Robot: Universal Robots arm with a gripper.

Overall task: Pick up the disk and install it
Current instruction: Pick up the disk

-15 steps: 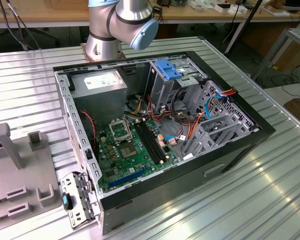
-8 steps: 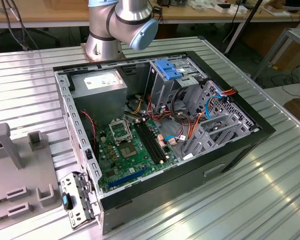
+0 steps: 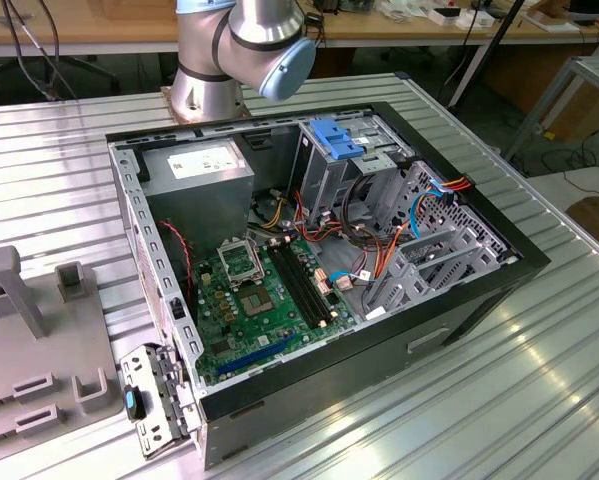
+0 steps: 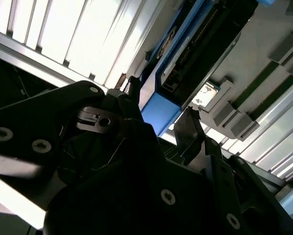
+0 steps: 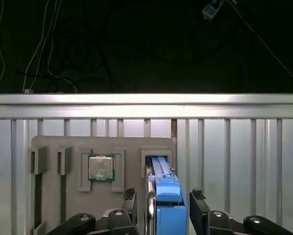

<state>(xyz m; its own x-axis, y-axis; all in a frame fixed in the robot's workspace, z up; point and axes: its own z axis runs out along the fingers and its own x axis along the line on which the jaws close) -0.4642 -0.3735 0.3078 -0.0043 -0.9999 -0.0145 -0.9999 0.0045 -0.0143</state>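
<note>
In the exterior view, a computer case (image 3: 459,300) is lying beside a grey tray (image 3: 39,340). In the first wrist view, the disk (image 5: 166,196) is standing on edge in a tray slot, its long axis pointing at the table's rail (image 5: 146,105). The gripper (image 5: 162,193) is straddling it, part open and gripping nothing. In the second wrist view, the fingers (image 4: 192,127) are flanking its blue end.

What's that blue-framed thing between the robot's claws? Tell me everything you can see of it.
The disk is a flat, dark slab framed by a bright blue carrier that looks like plastic, seen in both wrist views. It stands on edge in a slot of the grey holder, which lies on the ribbed metal table. The gripper straddles it with one finger on each side. The fingers are open and a narrow gap shows on each side, so it is not gripped yet.
</note>
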